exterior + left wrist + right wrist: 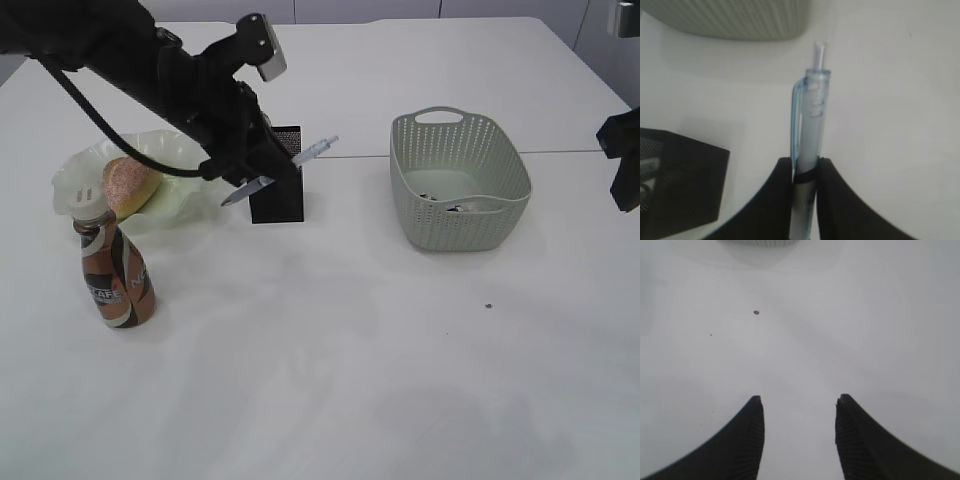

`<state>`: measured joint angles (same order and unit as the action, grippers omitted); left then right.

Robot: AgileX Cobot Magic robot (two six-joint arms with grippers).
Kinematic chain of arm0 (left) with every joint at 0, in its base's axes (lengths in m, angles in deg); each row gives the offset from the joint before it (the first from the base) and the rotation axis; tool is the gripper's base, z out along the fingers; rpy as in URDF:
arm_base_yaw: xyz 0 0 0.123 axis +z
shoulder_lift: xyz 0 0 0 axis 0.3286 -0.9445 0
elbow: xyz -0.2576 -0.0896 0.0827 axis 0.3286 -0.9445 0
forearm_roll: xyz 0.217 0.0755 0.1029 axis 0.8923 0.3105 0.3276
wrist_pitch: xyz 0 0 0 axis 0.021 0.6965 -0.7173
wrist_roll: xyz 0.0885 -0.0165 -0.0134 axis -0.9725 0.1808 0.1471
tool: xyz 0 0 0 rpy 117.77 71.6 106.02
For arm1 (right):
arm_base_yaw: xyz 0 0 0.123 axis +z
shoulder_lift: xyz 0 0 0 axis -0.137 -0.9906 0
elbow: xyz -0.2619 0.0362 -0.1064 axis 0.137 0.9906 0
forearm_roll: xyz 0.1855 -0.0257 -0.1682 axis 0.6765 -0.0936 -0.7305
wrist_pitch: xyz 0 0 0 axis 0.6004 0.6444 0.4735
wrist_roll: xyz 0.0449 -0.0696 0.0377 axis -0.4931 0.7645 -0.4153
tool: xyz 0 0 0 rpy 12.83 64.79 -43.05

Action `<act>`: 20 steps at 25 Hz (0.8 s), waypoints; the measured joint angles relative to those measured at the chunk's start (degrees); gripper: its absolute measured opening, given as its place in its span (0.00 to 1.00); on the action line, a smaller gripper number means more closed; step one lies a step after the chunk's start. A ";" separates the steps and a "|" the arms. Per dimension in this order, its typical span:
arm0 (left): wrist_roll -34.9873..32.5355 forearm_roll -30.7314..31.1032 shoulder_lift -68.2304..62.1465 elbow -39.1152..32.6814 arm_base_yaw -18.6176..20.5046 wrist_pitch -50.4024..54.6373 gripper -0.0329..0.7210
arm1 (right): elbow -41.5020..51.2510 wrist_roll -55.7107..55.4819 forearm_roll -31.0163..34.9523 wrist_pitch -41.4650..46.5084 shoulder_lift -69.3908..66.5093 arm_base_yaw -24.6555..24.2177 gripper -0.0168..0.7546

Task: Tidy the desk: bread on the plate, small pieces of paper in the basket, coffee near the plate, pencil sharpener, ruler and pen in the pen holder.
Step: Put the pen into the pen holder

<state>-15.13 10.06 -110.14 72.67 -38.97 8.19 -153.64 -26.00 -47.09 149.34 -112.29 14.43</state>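
In the exterior view, the pen (285,168) is held tilted over the pen holder (277,190) by the left gripper (262,172); the bread (130,186) lies on the plate (185,200). In the left wrist view, the fingers (770,200) are seen pinching the pen. In the right wrist view, the right gripper (799,435) is seen spread, empty, above the desk (865,340).

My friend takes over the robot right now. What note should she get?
Left gripper: shut on the pen, held tilted just above the pen holder.
Right gripper: open, empty, over bare desk.
Done: bread on the plate, coffee beside the plate, some items in the basket.
Left: drop the pen into the holder. Ruler and sharpener can't be made out.
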 joint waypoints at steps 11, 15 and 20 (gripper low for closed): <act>-0.16 -25.89 0.36 0.00 5.44 -10.53 0.17 | 0.00 0.00 -0.02 0.64 0.00 0.00 0.47; -3.68 -33.35 0.36 0.00 5.44 -14.02 0.17 | 0.00 0.00 -0.12 0.76 0.00 0.00 0.47; -12.16 -47.09 0.22 0.00 5.44 -16.21 0.17 | 0.00 0.00 -0.12 0.86 0.00 0.00 0.47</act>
<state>-27.29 -37.03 -109.92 72.67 -33.53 -8.02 -153.64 -26.00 -47.21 150.20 -112.29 14.43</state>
